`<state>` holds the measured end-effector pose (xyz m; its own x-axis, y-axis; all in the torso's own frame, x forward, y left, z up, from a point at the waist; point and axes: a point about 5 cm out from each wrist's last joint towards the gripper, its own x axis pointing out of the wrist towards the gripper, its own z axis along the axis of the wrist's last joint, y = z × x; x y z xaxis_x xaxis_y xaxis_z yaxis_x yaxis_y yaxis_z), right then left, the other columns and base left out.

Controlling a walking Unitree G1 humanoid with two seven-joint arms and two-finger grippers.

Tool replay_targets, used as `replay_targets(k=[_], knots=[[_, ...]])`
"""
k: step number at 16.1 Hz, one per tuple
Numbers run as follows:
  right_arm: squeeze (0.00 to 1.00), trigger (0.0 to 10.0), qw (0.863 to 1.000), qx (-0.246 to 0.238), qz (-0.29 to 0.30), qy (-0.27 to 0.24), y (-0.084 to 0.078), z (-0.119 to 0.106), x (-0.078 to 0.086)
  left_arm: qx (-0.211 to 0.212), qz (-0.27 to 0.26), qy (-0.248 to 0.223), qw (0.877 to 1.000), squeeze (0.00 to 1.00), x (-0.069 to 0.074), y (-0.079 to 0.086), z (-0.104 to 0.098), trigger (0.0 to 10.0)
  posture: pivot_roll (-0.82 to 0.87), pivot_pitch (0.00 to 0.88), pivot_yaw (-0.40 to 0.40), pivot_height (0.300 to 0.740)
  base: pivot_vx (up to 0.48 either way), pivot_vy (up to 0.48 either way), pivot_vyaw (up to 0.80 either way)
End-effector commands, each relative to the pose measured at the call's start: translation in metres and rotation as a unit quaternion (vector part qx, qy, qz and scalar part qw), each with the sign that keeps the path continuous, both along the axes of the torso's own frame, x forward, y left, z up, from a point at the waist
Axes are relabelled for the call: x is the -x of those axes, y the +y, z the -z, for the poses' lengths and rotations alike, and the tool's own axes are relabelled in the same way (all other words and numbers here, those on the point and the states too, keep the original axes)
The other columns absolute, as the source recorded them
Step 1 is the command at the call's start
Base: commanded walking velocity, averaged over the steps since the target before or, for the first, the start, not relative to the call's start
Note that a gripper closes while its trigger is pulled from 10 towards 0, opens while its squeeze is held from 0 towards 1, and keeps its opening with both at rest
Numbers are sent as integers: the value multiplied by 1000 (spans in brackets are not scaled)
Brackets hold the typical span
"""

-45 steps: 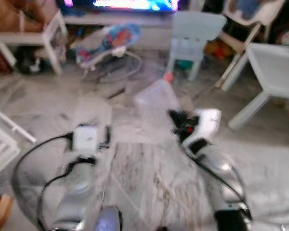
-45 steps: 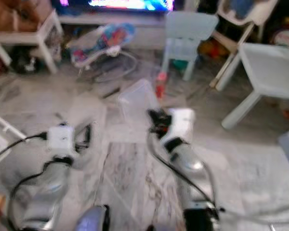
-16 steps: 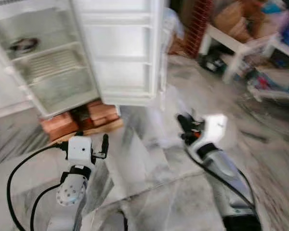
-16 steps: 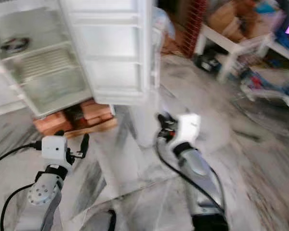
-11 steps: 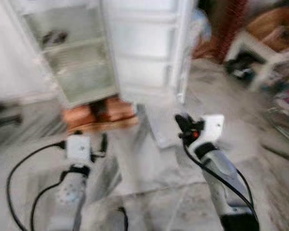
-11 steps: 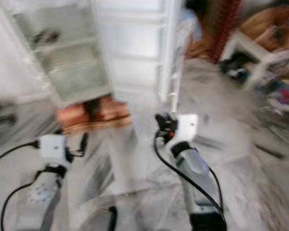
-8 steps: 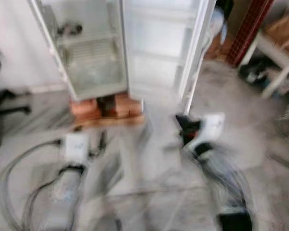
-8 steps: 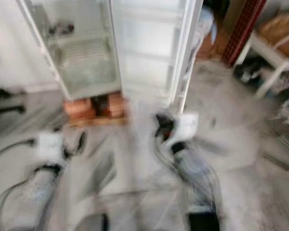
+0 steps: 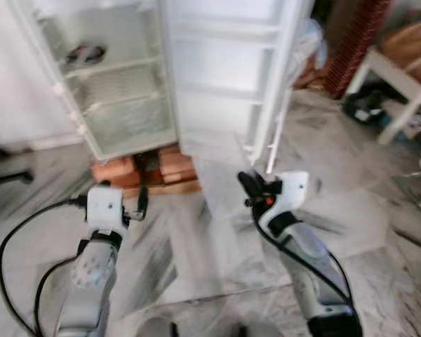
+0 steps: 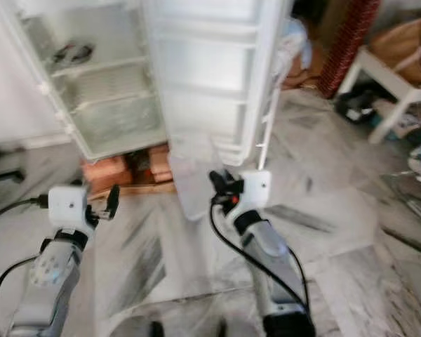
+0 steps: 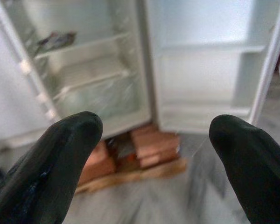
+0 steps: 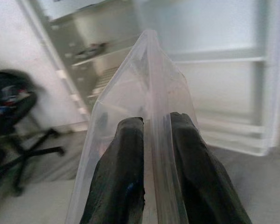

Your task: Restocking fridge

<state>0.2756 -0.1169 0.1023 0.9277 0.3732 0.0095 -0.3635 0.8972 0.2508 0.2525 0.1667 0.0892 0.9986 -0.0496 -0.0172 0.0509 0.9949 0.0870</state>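
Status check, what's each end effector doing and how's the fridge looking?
Right end effector shut on clear plastic container. Left end effector open, empty. Fridge ahead, door open, standing on bricks.

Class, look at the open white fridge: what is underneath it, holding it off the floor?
Under the open white fridge sit reddish-brown bricks on a wooden board. A dark gap shows between the bricks; how far they reach behind is hidden by the fridge body.
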Motion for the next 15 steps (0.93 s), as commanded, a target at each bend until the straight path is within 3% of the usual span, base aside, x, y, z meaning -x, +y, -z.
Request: replay_targets(k=[1, 4, 9, 15], knots=[[0, 10000, 1000, 3, 10, -4, -6, -3, -2, 0, 8, 14, 1000, 0, 4, -4, 6, 10000, 128, 120, -26, 740, 304, 371, 0], [0, 10000, 1000, 3, 23, -4, -12, -2, -1, 6, -2, 20, 1000, 0, 6, -2, 9, 10000, 126, 113, -22, 740, 294, 380, 0], [0, 10000, 997, 13, 75, -11, -32, -1, 6, 6, -19, 19, 1000, 0, 19, 6, 13, 10000, 122, 103, -26, 740, 0, 463, 0], [0, 10000, 997, 18, 73, -12, -30, -1, 1, 13, -18, 12, 1000, 0, 14, 2, 10, 10000, 129, 94, -35, 740, 0, 480, 0]])
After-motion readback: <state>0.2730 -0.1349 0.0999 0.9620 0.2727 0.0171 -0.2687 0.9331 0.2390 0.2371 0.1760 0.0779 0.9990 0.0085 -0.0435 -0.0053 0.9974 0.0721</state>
